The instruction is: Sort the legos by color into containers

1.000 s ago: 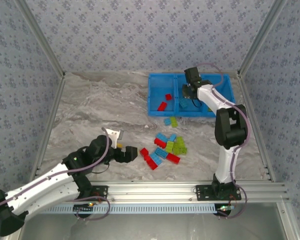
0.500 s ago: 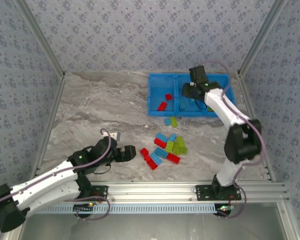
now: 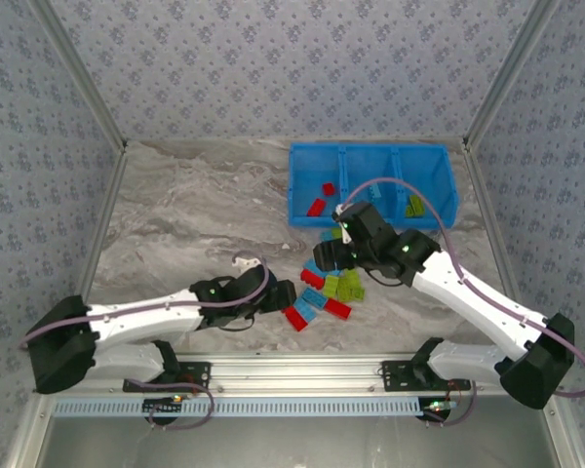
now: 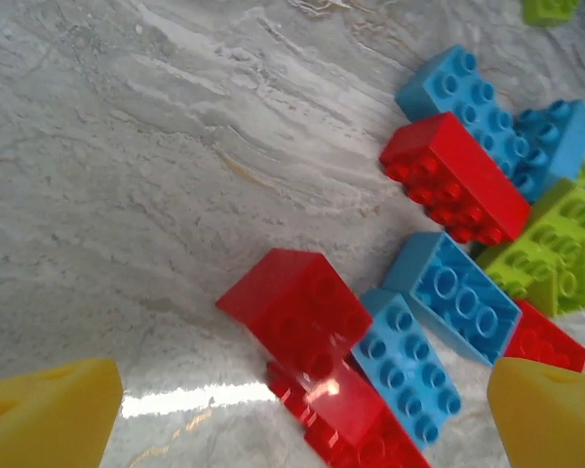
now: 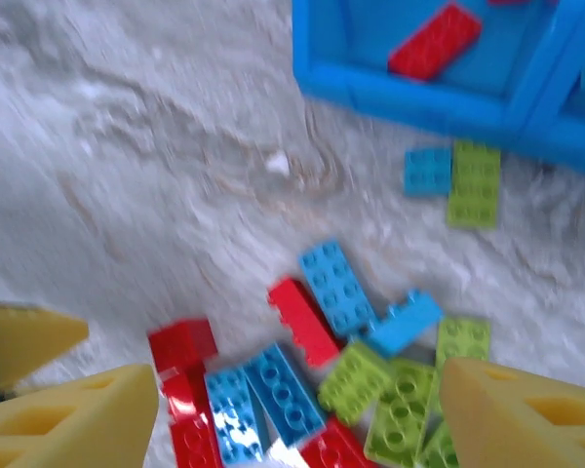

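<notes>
Lower left hand (image 4: pixel 300 409), fingers wide apart, squarely astride the red brick (image 4: pixel 294 304) toward the worktop (image 4: pixel 127 146) near edge, sparing the adjoining light blue brick (image 4: pixel 407 375), and steer right hand (image 5: pixel 297 409), likewise spread, clear.

Light: bright, even, diffuse | Shadows: soft, short | Glare: tabletop (image 4: pixel 166 402) and red lego (image 4: pixel 322 388), left wrist view | Blur: right wrist view, whole frame | Top view: sharp

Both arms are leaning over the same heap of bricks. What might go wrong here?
The left gripper and right gripper hang open close together over the pile of small plastic bricks; they might collide. The red studded brick touches a light blue brick, so a grab may drag both.
</notes>
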You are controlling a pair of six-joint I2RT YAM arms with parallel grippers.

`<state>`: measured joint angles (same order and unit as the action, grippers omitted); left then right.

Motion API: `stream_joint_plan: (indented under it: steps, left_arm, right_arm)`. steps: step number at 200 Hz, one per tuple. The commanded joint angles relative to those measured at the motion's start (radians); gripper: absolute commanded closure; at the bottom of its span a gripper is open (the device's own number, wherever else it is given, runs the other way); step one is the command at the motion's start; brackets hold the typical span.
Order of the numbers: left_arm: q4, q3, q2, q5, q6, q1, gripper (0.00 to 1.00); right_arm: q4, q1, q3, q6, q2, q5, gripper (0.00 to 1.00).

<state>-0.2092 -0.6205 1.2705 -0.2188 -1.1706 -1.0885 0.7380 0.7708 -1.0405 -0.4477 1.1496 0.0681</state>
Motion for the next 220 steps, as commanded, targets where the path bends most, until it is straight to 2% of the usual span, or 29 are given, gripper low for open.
stream_joint_plan:
  steps: [1,20,37,77,129,147,167,191,220]
  left_arm:
    - [0.061,-0.051,0.072,-0.056,-0.047,-0.004,0.02]
    - [0.034,-0.1,0.142,-0.059,-0.006,-0.004,0.02]
    - [0.011,-0.124,0.196,-0.061,-0.001,-0.004,0.06]
    - [-0.015,-0.113,0.254,-0.093,-0.032,-0.004,0.38]
    - [-0.032,-0.09,0.255,-0.112,-0.037,-0.004,0.59]
    - [-0.058,-0.088,0.237,-0.138,-0.054,-0.004,0.69]
    - [-0.097,-0.118,0.184,-0.182,-0.02,-0.003,0.74]
    - [-0.131,-0.207,0.119,-0.268,0.086,0.006,0.75]
    - [-0.013,-0.351,0.159,-0.24,0.277,0.121,0.76]
  right_arm:
    - [0.071,0.002,0.017,-0.042,-0.03,0.067,0.18]
    - [0.069,-0.002,0.017,-0.039,-0.026,0.075,0.18]
    - [0.062,-0.006,0.007,-0.033,-0.018,0.078,0.18]
    - [0.064,-0.008,-0.012,-0.02,0.005,0.058,0.18]
    - [0.102,-0.004,0.004,-0.019,-0.027,-0.006,0.18]
    - [0.103,-0.004,0.008,-0.02,-0.059,-0.02,0.18]
    - [0.079,-0.004,0.018,-0.014,-0.094,-0.062,0.18]
    - [0.025,-0.003,0.025,-0.018,-0.138,-0.11,0.18]
    - [-0.032,-0.002,0.034,-0.032,-0.214,-0.04,0.18]
